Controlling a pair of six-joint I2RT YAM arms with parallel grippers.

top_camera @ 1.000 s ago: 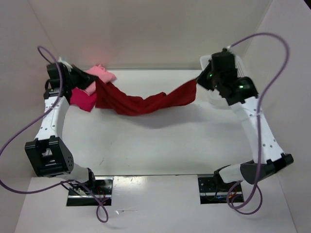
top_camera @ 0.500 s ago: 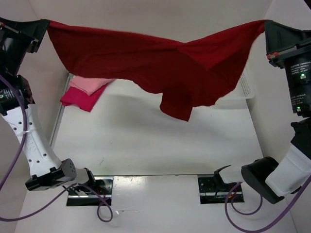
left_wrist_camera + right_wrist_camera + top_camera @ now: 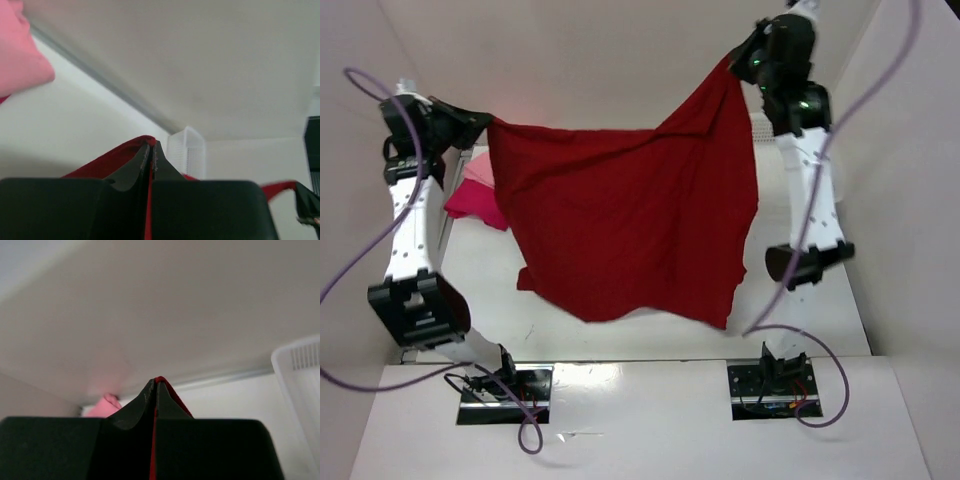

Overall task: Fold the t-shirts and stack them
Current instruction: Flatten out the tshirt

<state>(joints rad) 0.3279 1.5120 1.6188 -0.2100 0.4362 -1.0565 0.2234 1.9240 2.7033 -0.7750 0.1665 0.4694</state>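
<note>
Both left fingers (image 3: 131, 169) and right fingers (image 3: 136, 407) pinch the maroon t-shirt (image 3: 630, 220) aloft, hem hanging loose.

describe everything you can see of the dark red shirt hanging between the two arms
The dark red shirt is soft, wrinkled cloth, spread wide like a sheet in the air above the table. The left pincer is shut on its upper left corner. The right pincer is shut on its upper right corner, which sits higher. Its lower edge hangs loose and uneven; whether it brushes the table cannot be told.
</note>
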